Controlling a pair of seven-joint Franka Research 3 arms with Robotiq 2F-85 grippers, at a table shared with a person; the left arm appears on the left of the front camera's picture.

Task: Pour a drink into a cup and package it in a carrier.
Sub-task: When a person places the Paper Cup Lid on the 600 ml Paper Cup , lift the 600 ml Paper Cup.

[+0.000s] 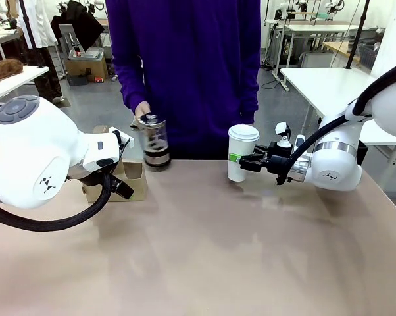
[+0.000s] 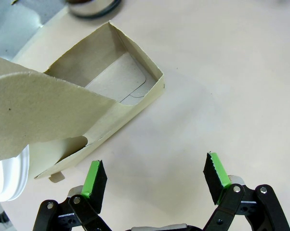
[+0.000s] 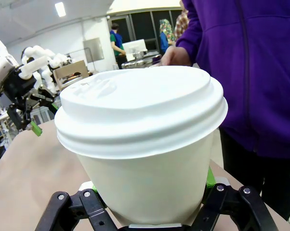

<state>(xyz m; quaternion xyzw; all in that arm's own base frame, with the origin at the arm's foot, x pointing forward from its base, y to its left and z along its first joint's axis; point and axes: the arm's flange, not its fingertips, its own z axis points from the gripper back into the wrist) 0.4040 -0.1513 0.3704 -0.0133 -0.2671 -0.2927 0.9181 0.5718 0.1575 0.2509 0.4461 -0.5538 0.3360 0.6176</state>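
Right gripper (image 1: 249, 162) pinches the lidded white cup (image 1: 241, 148) right of centre. Keep it level, swing left to the cardboard carrier (image 1: 135, 185), probably its free slot. Left gripper (image 2: 154, 168) hangs spread just beside it.

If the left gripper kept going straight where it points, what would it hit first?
Probably the table, just beside the carrier; the open left gripper seems aimed past its wall, though depth is unclear.

White cup (image 1: 241, 153), brown carrier (image 2: 135, 103) (pads (image 2: 94, 175) green).
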